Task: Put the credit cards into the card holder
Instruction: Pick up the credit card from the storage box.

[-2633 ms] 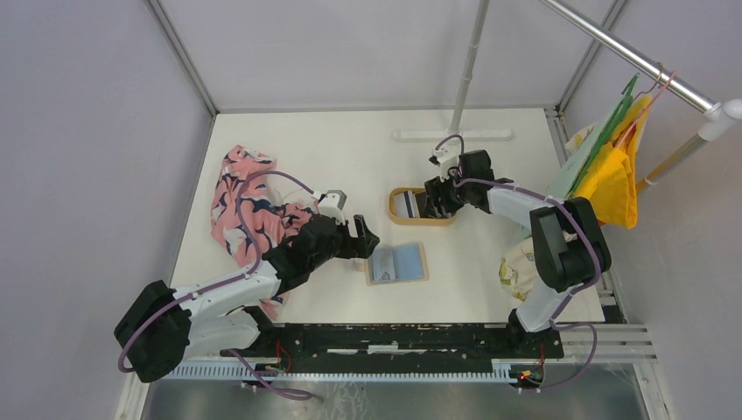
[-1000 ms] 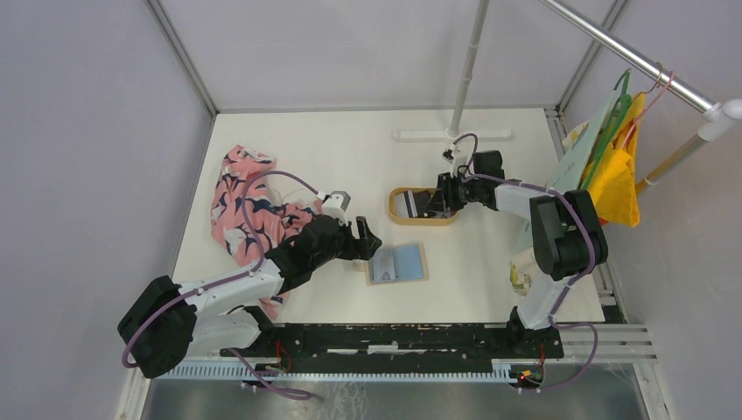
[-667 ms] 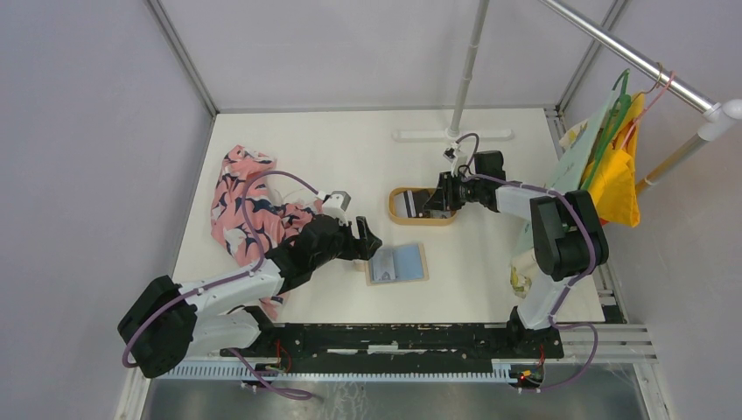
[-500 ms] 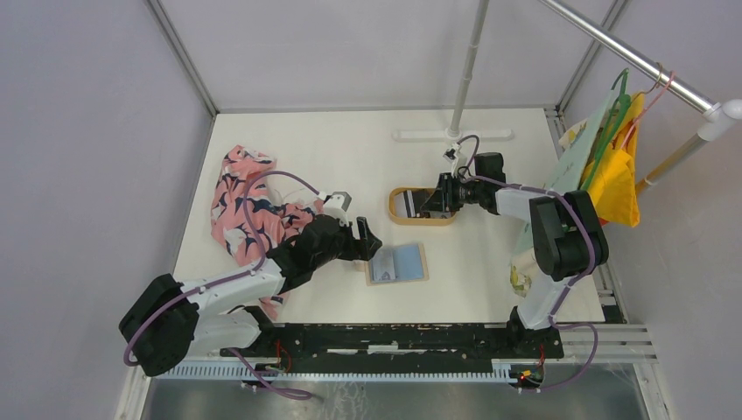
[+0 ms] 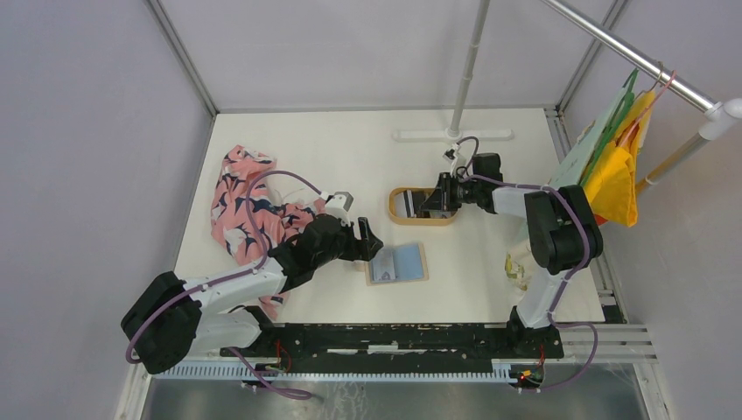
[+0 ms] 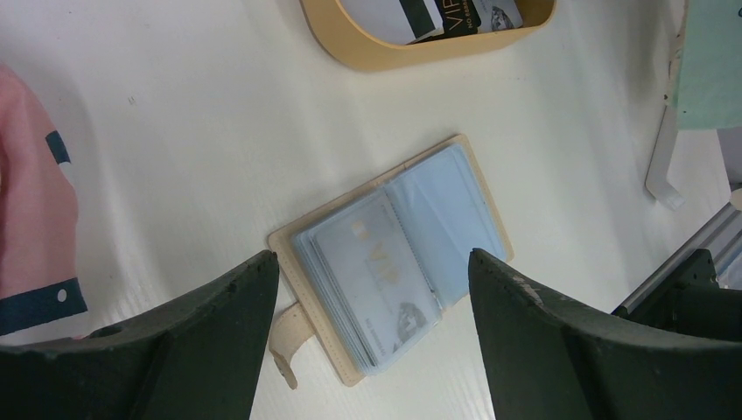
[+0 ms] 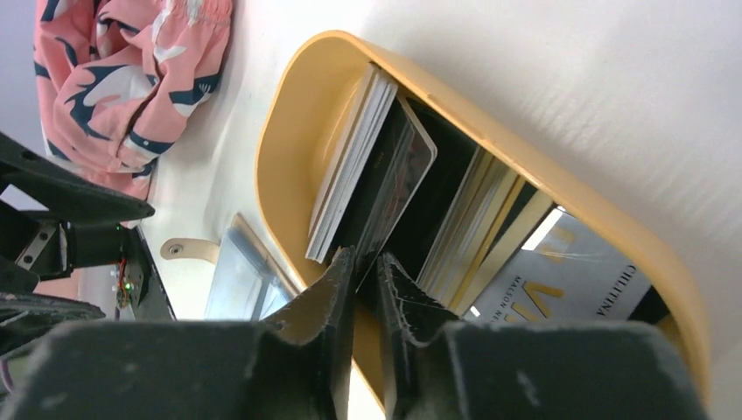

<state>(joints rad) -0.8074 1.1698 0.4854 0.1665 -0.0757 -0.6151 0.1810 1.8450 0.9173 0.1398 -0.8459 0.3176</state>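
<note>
Top and wrist views, card-loading task. My left claw [image 5: 370, 243] is spread wide and hangs above the card holder [image 6: 394, 254], one finger to each side of it in the wrist view and touching nothing. The card holder lies open on the table [image 5: 332, 149], just near of the oval tray [image 6: 350, 48], grey-blue sleeves up and its tan tab at the left near edge. A pale card in its left sleeve reads "VIP".

The remaining credit cards [image 6: 437, 13] sit in the tray, and one of them there also shows "VIP". In the right wrist view a large gold "V" and small lettering appear on a card at the tray's right end, the small print too fine to read with certainty.

My right claw [image 7: 366, 258] reaches into the tray, its fingers pressed almost together and still closing around the lower edge of a dark card [image 7: 385, 175] that stands tilted among the others.

Compared with 2.6 s ago, my right wrist has shifted slightly to the right and its claw now enters the tray more from the side. My left arm and the card holder are nearly unchanged.
</note>
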